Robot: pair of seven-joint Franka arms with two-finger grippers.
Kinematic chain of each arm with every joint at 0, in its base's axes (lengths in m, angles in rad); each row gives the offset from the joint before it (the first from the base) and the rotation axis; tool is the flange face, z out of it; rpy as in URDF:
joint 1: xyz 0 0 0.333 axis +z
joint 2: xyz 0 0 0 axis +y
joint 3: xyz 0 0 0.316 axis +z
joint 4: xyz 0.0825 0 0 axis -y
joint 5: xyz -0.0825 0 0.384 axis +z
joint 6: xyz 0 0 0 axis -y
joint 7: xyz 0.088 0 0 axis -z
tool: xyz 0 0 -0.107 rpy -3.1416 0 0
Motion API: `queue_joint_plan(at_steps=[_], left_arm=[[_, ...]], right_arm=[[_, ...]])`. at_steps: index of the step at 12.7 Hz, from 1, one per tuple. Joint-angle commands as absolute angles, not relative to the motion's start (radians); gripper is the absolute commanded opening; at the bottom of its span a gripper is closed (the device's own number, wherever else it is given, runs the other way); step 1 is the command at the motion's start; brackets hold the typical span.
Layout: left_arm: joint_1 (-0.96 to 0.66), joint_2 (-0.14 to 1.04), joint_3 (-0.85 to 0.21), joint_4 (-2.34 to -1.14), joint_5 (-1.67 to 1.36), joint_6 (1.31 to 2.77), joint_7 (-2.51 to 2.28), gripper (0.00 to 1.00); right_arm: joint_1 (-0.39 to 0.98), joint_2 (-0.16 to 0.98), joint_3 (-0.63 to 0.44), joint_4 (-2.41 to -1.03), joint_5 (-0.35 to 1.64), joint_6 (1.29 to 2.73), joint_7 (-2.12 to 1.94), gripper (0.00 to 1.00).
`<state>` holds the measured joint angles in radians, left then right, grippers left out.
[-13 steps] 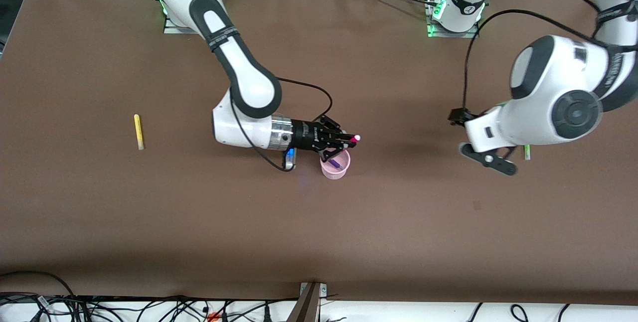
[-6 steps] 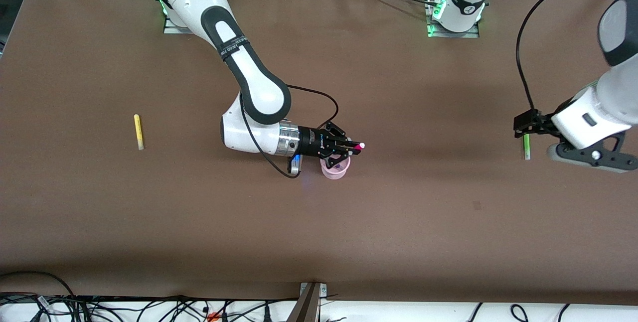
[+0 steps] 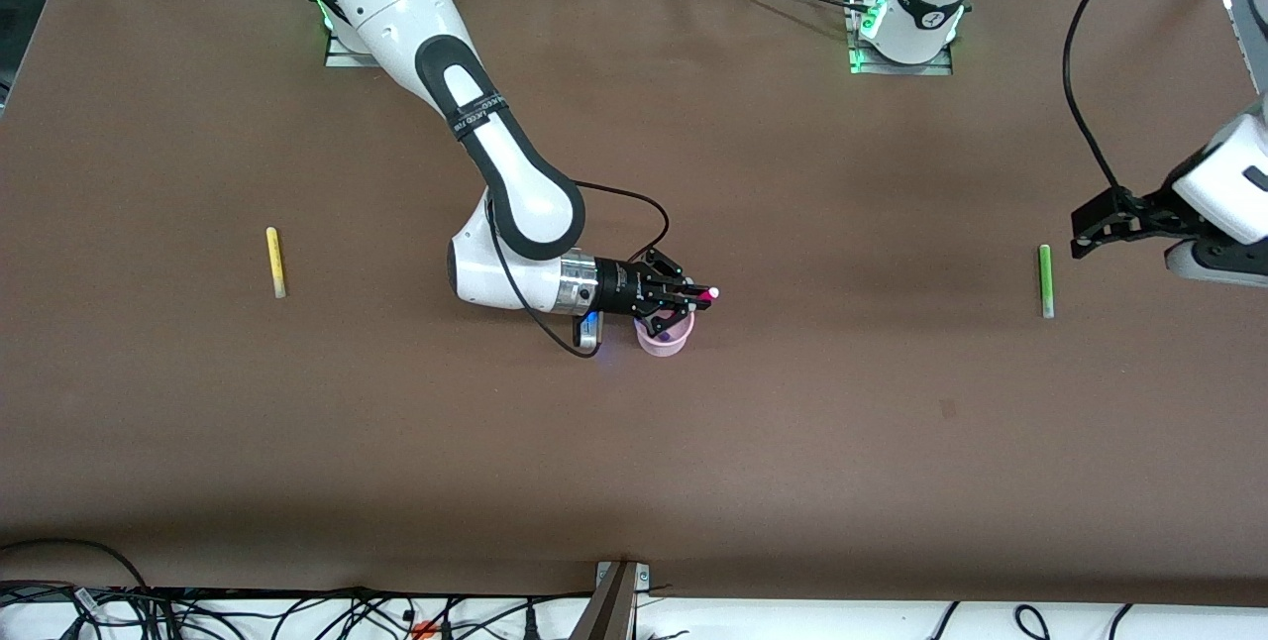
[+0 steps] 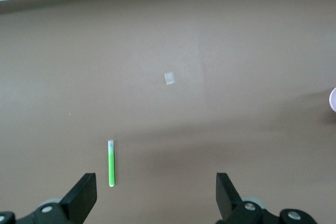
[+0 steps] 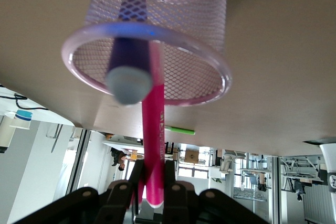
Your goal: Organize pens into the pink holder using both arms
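The pink holder (image 3: 662, 341) stands mid-table with the dark purple pen (image 3: 667, 329) in it. My right gripper (image 3: 690, 299) is over the holder, shut on the magenta-pink pen (image 3: 705, 294). In the right wrist view the gripper (image 5: 153, 184) holds this pen (image 5: 153, 145) with its far end inside the holder's rim (image 5: 212, 64), beside the purple pen (image 5: 128, 69). The green pen (image 3: 1044, 280) lies toward the left arm's end. My left gripper (image 3: 1216, 266) is open and empty above the table beside it. In the left wrist view the green pen (image 4: 111, 163) lies near one finger of the gripper (image 4: 156, 199). The yellow pen (image 3: 275, 262) lies toward the right arm's end.
The brown table (image 3: 892, 442) ends at a front edge with cables (image 3: 297, 615) and a bracket (image 3: 619, 586). A small pale scrap (image 4: 169, 78) lies on the table. The arm bases (image 3: 901, 36) stand along the back edge.
My left arm has swung out toward its end of the table, uncovering the green pen. My right gripper has shifted slightly over the holder with the magenta-pink pen.
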<state>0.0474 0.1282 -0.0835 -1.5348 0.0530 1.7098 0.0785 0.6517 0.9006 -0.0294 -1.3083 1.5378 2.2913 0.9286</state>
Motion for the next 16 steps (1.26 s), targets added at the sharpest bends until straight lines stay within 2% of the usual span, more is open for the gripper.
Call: queue_joint_plan(at_steps=[1, 4, 6, 8, 11, 13, 16], left_arm=[[0.064, 0.022, -0.095, -1.667, 0.034, 1.708, 0.054, 1.0], [0.083, -0.02, -0.098, -1.716, 0.028, 1.703, 0.052, 1.0], [0.081, -0.025, -0.098, -1.721, 0.025, 1.703, 0.052, 1.0], [0.081, -0.021, -0.098, -1.718, 0.025, 1.706, 0.052, 1.0], [0.081, -0.02, -0.098, -1.717, 0.025, 1.704, 0.052, 1.0], [0.081, -0.018, -0.098, -1.715, 0.025, 1.703, 0.052, 1.0], [0.081, -0.018, -0.098, -1.712, 0.025, 1.7, 0.052, 1.0]], right_arm=[[0.647, 0.905, -0.034, -1.284, 1.543, 2.287, 0.899, 1.0], [0.653, 0.873, -0.055, -1.278, 1.51, 2.284, 0.9, 1.0], [0.652, 0.79, -0.077, -1.29, 1.267, 2.281, 0.853, 1.0], [0.644, 0.703, -0.141, -1.344, 1.12, 2.251, 0.844, 1.0], [0.644, 0.623, -0.317, -1.335, 0.993, 1.989, 0.83, 1.0], [0.644, 0.524, -0.389, -1.345, 0.82, 1.8, 0.735, 1.0], [0.618, 0.337, -0.417, -1.4, 0.5, 1.605, 0.533, 1.0]])
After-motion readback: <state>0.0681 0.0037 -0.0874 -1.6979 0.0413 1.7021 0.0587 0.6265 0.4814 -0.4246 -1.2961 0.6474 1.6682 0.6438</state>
